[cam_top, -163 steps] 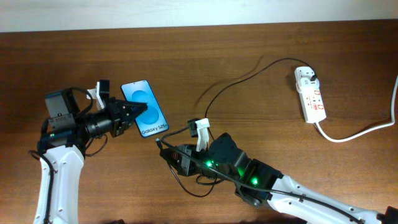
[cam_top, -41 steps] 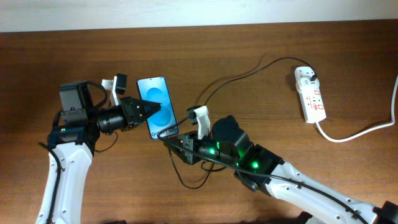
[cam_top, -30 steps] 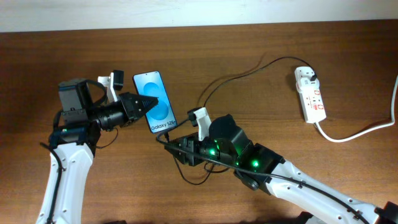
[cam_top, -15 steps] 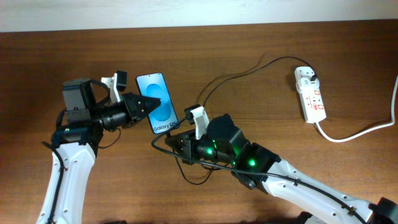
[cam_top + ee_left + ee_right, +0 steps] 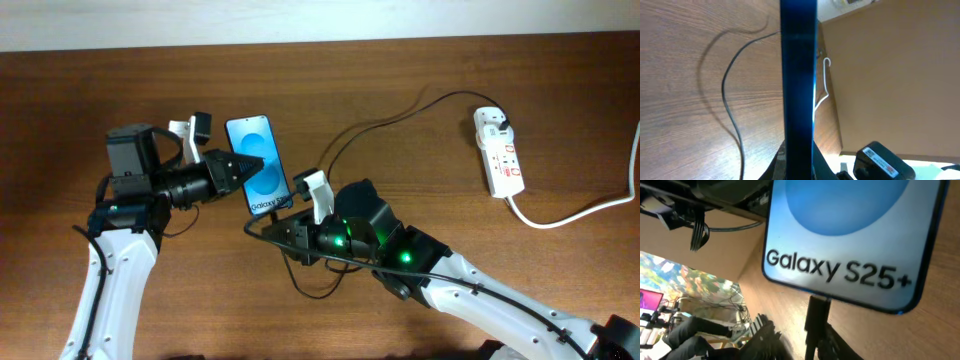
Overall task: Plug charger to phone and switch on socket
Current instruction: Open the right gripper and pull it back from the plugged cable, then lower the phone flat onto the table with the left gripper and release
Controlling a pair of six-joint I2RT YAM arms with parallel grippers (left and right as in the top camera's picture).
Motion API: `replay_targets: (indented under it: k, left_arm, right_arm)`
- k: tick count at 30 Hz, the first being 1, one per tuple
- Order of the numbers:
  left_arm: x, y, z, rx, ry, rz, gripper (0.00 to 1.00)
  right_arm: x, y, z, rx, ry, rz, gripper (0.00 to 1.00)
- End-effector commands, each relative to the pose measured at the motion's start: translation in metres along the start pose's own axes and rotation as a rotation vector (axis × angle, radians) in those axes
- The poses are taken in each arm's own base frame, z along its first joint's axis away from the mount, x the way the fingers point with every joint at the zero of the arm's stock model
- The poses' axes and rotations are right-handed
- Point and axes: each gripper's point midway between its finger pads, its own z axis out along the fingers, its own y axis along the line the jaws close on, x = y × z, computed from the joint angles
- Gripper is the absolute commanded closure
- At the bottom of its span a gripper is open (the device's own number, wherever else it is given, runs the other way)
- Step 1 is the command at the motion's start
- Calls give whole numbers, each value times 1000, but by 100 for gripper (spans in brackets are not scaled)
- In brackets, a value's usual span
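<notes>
On the brown wooden table [image 5: 400, 70], the white plastic power-strip socket [image 5: 500, 152] lies far right. The left end effector [image 5: 250, 166] clamps the slim blue-screened phone [image 5: 252, 140]: hold it rigid. The right end effector [image 5: 268, 228] lets go of the thin black charger's connector tip at the phone's bottom edge.

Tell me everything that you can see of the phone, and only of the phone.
The phone is a slim rectangle with a dark edge and a lit blue screen showing a paler circle and dark text, "Galaxy S25+". Its screen faces the overhead camera, and the long side is slightly turned in that view. The left hand grips it across the middle. The charger's tip meets its bottom edge; whether it is fully in cannot be told.
</notes>
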Motion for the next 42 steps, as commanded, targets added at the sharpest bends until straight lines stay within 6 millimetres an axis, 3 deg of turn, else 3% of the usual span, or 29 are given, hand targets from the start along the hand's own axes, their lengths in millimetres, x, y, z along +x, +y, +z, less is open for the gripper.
replay_targets:
  k: [1, 4, 5, 6, 7, 10, 13, 16, 20, 25, 29, 38, 42]
  left_arm:
    - [-7, 9, -1, -64, -40, 21, 100]
    - [-7, 9, -1, -69, -39, 94, 100]
    - [-7, 10, 0, -71, -36, 124, 100]
    - [-7, 18, 3, -89, -28, 144, 100]
    - [-3, 33, 12, -106, 5, 120, 100]
    - [12, 84, 52, -125, 119, 23, 100]
    - [31, 122, 73, -150, 198, -38, 100]
    - [48, 150, 96, -164, 255, -32, 100]
    - [75, 185, 112, -264, 325, -72, 97]
    - [106, 224, 118, -318, 398, -176, 93]
    - [114, 250, 112, -453, 395, -246, 85]
    - [120, 260, 104, -528, 408, -265, 63]
    - [134, 281, 81, -712, 439, -306, 56]
  right_arm:
    - [-8, 16, -13, -25, -9, -62, 59]
    - [-10, -7, -31, 115, -31, -66, 34]
    - [-19, -11, -48, 143, -63, -73, 26]
    - [-23, -14, -59, 162, -80, -69, 25]
    - [-23, -25, -78, 227, -90, -36, 22]
    - [-6, -37, -107, 313, -54, 5, 14]
    - [4, -40, -113, 338, -26, 22, 12]
    - [12, -47, -116, 371, 2, 41, 12]
    - [14, -48, -116, 376, 7, 44, 12]
    - [17, -50, -117, 385, 21, 52, 12]
    - [21, -52, -118, 392, 42, 22, 12]
    - [21, -52, -118, 392, 44, 13, 11]
    - [21, -52, -118, 392, 44, 12, 11]
